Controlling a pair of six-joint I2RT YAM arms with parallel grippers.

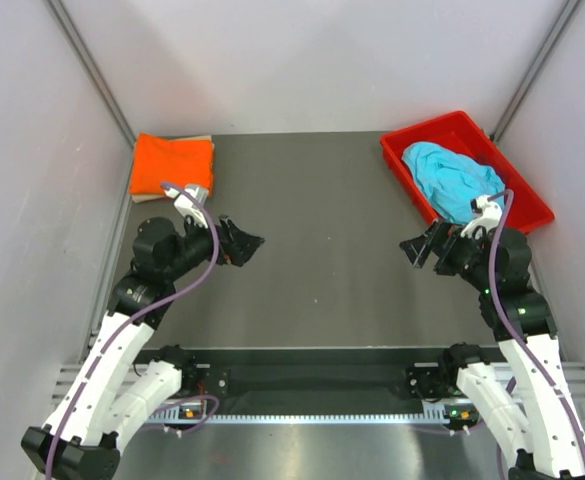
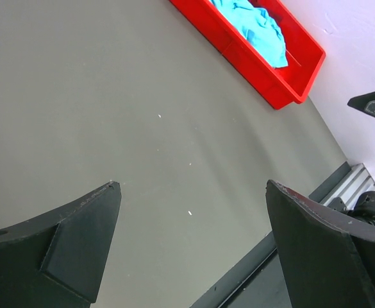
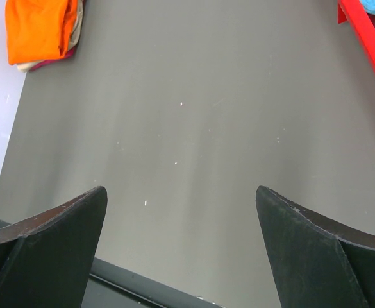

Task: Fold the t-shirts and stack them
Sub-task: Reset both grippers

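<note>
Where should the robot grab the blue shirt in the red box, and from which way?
Pinch a raised fold near the middle of the turquoise t-shirt, coming straight down from above. It lies crumpled inside the red bin, whose walls block the sides, and its bunched folds stick up. The open right tool is nearer, so it probably suits best.

1. A robot lab test cell: plain white panel walls (image 1: 32, 120) box in a matte grey table (image 1: 322, 220).
2. Two white arms (image 1: 122, 340) bolt onto an aluminium rail (image 1: 312, 415) at its near edge.
</note>
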